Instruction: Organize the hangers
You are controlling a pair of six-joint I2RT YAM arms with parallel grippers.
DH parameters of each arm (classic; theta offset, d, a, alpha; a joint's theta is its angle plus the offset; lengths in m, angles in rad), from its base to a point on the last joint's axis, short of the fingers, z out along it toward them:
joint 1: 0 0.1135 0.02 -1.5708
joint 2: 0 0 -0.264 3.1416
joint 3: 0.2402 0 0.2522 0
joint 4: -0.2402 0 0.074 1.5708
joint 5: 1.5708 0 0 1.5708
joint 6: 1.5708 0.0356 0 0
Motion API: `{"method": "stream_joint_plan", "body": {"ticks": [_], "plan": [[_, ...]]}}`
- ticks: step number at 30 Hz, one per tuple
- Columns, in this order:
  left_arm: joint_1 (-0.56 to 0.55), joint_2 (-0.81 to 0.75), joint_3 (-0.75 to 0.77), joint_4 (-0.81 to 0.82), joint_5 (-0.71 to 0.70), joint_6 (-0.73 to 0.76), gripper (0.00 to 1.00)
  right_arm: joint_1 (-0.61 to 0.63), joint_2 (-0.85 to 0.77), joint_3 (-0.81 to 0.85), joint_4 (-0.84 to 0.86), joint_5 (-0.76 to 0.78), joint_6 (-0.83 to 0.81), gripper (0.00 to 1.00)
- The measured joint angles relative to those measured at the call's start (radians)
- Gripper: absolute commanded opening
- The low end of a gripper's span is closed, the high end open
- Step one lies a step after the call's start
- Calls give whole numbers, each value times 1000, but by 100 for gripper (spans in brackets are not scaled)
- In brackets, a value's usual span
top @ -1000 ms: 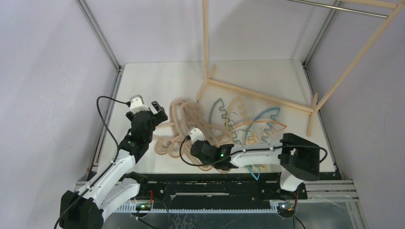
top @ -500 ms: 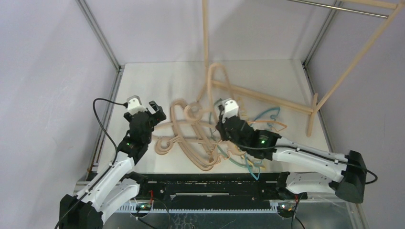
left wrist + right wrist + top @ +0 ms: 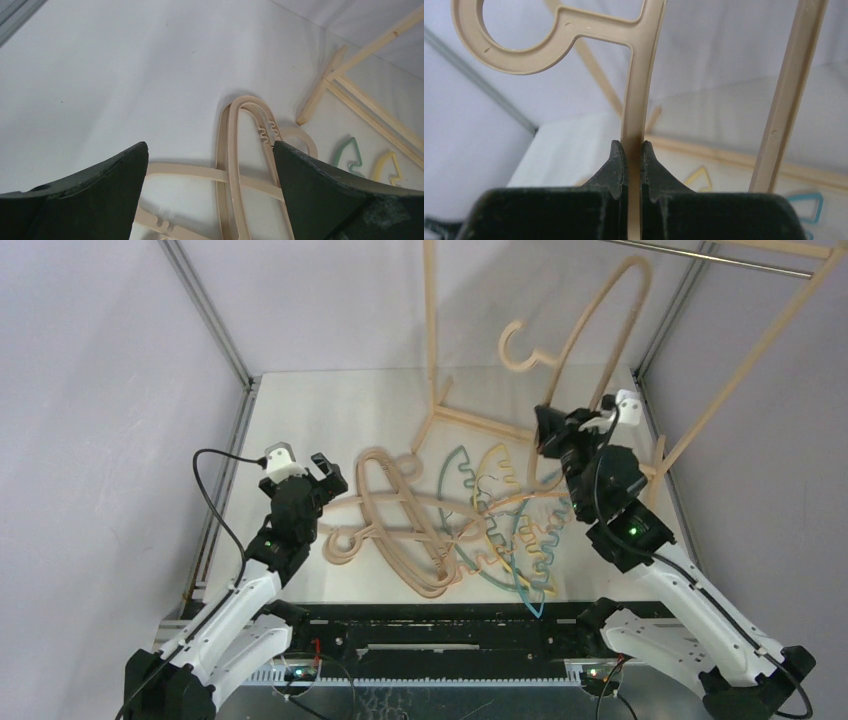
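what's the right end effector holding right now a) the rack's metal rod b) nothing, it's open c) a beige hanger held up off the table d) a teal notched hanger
c: in the right wrist view the right end effector is shut on the stem of a beige hanger, with the hanger's hook up in the air.

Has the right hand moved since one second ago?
Yes. The right hand went from the near table edge back and right toward the rack, lifting a beige hanger.
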Motion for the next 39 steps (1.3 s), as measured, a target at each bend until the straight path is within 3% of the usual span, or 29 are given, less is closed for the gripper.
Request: {"method": "stream_joint_plan", "body": {"ticks": [7,22,39], "plan": [[0,-2,0,-1,0,0,100,-181,108,113,124,-47,5,0],[0,-14,0,-2,-1,1,100,-451,275,292,152,-194,78,0],[0,-14,0,-9,-2,2,100,-528,384,346,178,-204,117,0]]}}
